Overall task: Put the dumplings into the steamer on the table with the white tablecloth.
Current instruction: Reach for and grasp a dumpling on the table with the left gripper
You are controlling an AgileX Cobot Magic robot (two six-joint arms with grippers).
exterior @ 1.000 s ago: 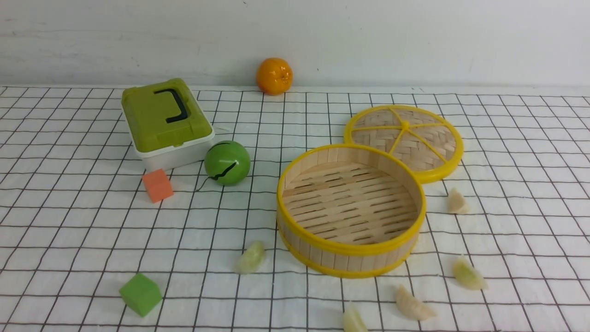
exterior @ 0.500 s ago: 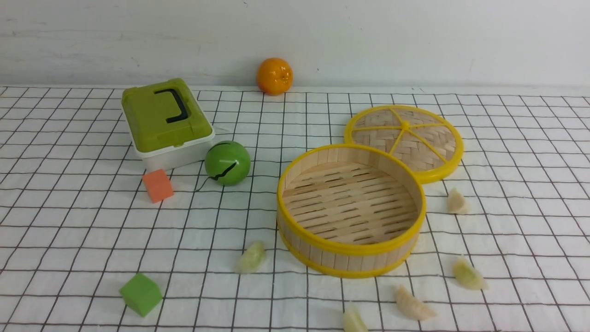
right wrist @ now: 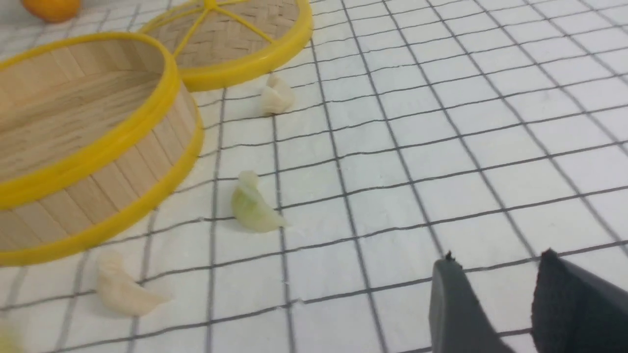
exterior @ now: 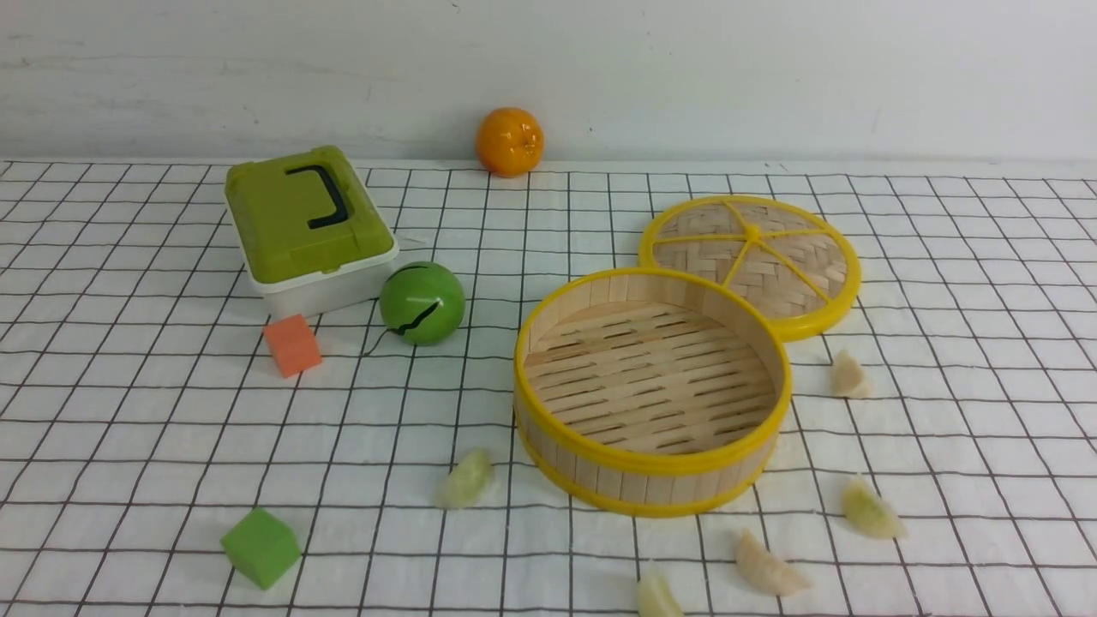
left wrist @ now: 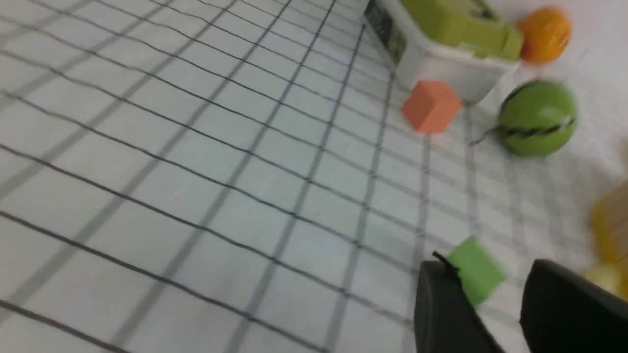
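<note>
The steamer (exterior: 634, 484) stands empty right of centre on the white tablecloth (exterior: 128, 428); it also shows in the right wrist view (right wrist: 122, 181). Five dumplings lie around it: one to its left front (exterior: 468, 478), one to its right (exterior: 848, 374), and three at the front right (exterior: 870, 510), (exterior: 767, 566), (exterior: 656, 593). No gripper shows in the front view. My right gripper (right wrist: 498, 260) is open and empty above bare cloth, well away from the nearest dumpling (right wrist: 252, 206). My left gripper (left wrist: 490, 267) is open and empty, with the green cube (left wrist: 478, 269) beyond its tips.
The flat woven lid (exterior: 754, 261) lies behind the steamer, touching it. A green-lidded box (exterior: 304, 227), a green ball (exterior: 422, 302), an orange cube (exterior: 292, 344) and a green cube (exterior: 260, 546) sit on the left. An orange (exterior: 510, 141) sits by the back wall.
</note>
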